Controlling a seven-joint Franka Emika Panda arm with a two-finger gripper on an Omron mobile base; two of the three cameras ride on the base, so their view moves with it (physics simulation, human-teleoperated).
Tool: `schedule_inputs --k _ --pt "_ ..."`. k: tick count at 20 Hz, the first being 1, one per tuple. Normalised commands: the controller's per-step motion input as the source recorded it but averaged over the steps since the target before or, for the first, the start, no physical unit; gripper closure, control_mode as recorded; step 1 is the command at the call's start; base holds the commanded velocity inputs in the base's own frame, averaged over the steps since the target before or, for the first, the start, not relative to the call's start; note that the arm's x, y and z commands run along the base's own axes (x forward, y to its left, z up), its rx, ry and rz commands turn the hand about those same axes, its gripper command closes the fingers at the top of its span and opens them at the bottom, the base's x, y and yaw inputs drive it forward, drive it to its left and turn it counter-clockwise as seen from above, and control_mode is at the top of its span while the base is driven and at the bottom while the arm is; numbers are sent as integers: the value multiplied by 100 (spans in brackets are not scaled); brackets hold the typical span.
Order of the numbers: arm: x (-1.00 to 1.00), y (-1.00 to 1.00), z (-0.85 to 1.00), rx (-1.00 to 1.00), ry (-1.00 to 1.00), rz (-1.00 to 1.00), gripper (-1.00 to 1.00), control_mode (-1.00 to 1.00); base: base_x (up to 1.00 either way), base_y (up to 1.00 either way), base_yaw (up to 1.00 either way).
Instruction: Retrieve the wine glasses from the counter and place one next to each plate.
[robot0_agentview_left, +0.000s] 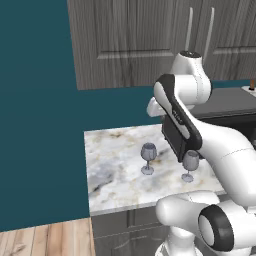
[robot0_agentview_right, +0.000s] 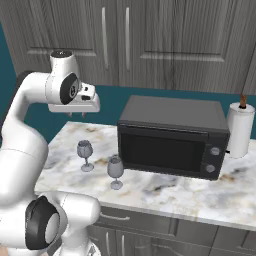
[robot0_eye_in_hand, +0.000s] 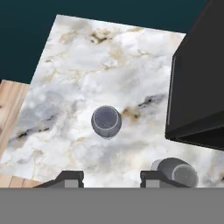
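Both glasses are standing upright on the counter (robot0_agentview_left: 115, 175), so you are looking at a task barely begun: neither one is lifted yet, and both are waiting to be carried off and set beside a plate. The left glass (robot0_agentview_left: 148, 158) is sitting out on open marble; the right glass (robot0_agentview_left: 190, 165) is standing nearer the front edge, just beside the microwave (robot0_agentview_right: 172, 136). Both are looking alike: translucent grey-blue, with a rounded bowl, thin stem and round foot. From the hand view you are looking straight down into the left glass's bowl. The pincer (robot0_eye_in_hand: 111, 177) is hovering well above the counter, over the left glass, its fingertips (robot0_eye_in_hand: 70, 177) standing apart and grasping nothing. A paper towel roll (robot0_agentview_right: 240, 130) is standing at the far right, past the microwave.
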Motion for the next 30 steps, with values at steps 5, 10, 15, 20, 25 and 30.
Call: schedule_inputs --k 5,10,15,20,25,30 --pt "-45 0 0 6 -10 -4 -100 -100 0 0 0" --pt "-64 -25 0 25 -14 -25 -100 -100 0 0 0" --pt "-58 -38 0 40 0 -33 -100 -100 0 0 0" --pt "-69 -38 7 40 0 -33 -100 -100 0 0 0" --pt "-58 -38 13 40 5 -28 -100 -100 0 0 0" --pt "-35 -50 1 59 5 -18 -100 -100 0 0 0"
